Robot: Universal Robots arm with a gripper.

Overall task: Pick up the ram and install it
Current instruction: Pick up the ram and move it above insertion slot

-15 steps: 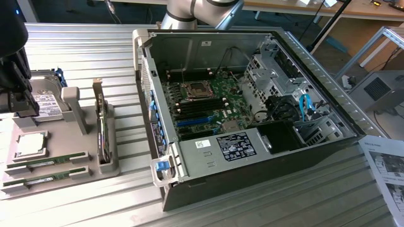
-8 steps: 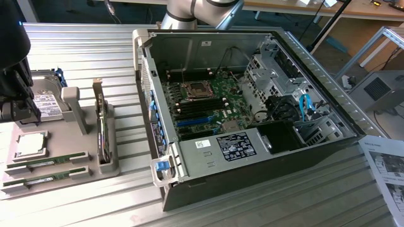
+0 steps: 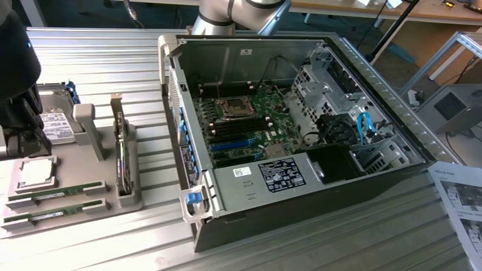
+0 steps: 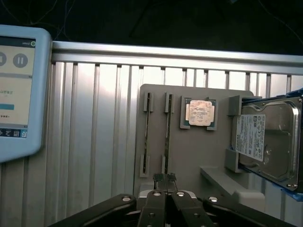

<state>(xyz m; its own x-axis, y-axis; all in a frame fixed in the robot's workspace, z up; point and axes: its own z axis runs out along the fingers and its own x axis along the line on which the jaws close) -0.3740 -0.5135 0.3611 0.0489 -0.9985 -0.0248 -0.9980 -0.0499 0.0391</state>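
Two ram sticks lie in the slots of a grey tray [image 4: 189, 156]; from the wrist they are seen edge-on as one ram stick [image 4: 147, 127] and a second ram stick [image 4: 167, 128]. In the exterior view the same green ram sticks [image 3: 56, 192] [image 3: 47, 213] rest at the tray's near end. My gripper [image 4: 164, 178] hovers above the tray, fingers shut together with nothing between them, tips well above the sticks. The arm's dark wrist [image 3: 19, 96] hangs over the tray at the exterior view's left.
On the tray also sit a silver processor chip [image 4: 199, 112], a hard drive [image 4: 267, 139] and an upright expansion card [image 3: 121, 152]. The open computer case [image 3: 376, 84] with its motherboard [image 3: 249, 124] stands mid-table. A tablet [image 4: 16, 90] lies beside the tray.
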